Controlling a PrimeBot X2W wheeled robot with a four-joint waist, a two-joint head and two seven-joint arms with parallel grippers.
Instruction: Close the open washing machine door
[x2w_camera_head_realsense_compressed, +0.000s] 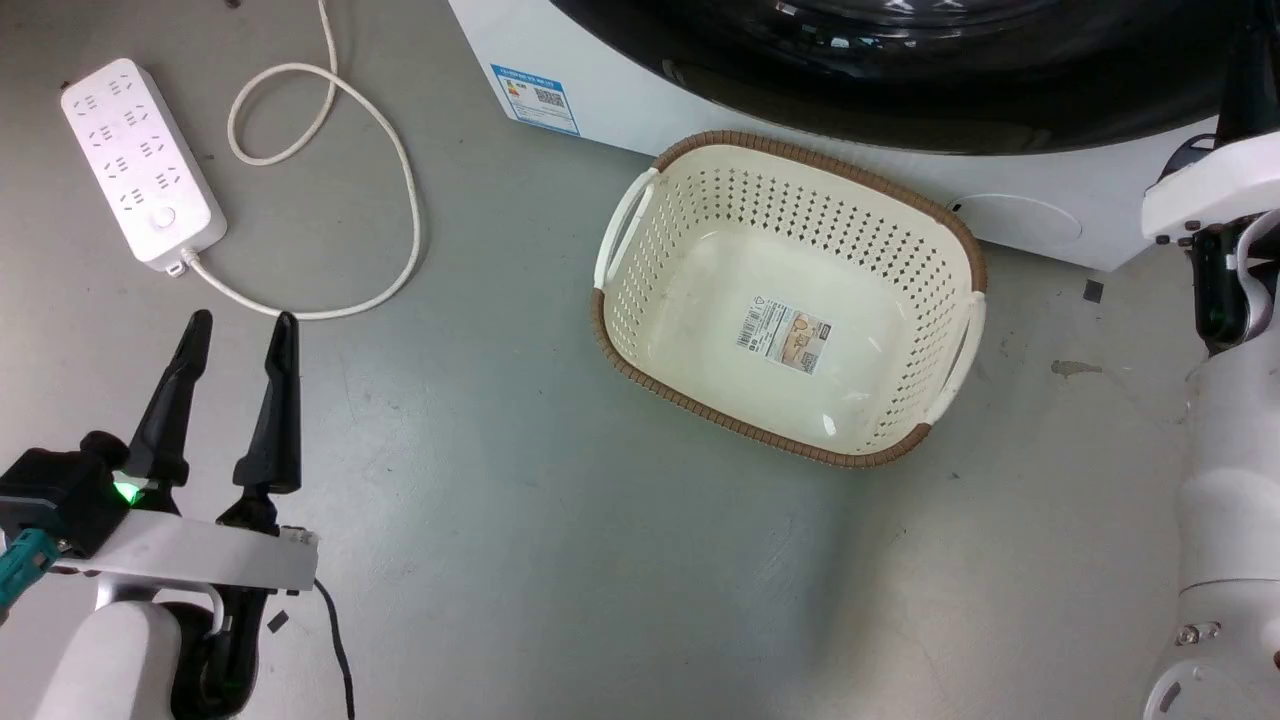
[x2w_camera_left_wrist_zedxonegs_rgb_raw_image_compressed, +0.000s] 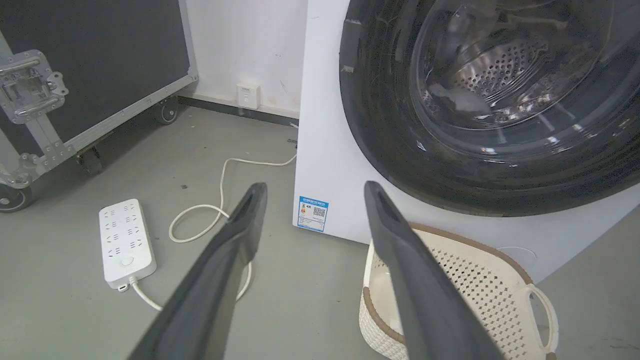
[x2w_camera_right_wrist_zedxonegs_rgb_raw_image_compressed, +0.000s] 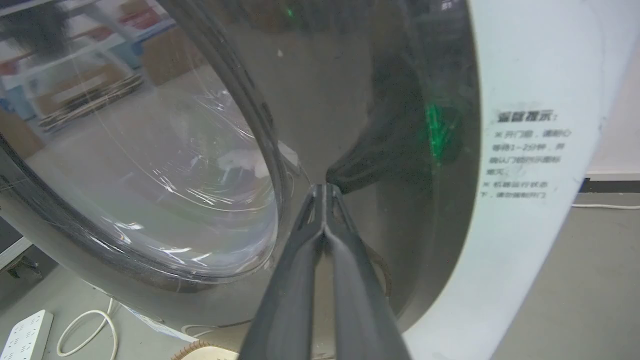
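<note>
**Supervisor:** Report the door's condition and location.

**Operator:** I see the washing machine door (x2w_camera_left_wrist_zedxonegs_rgb_raw_image_compressed: 500, 100) as a wide glossy black rim around a bulging clear glass centre. The perforated steel drum shows through the glass. The door sits on the white front panel, above the cream basket (x2w_camera_head_realsense_compressed: 640, 200) standing on the floor.

**Supervisor:** Claw states?

**Operator:** My right gripper (x2w_camera_right_wrist_zedxonegs_rgb_raw_image_compressed: 325, 187) is pinched together and empty, with its tips against the black rim. My left gripper (x2w_camera_head_realsense_compressed: 243, 320) is spread wide and empty, over the floor near the power strip (x2w_camera_head_realsense_compressed: 140, 160).

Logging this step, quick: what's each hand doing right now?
Left hand: open, holding nothing.
Right hand: shut, empty, tips against the washing machine door.
</note>
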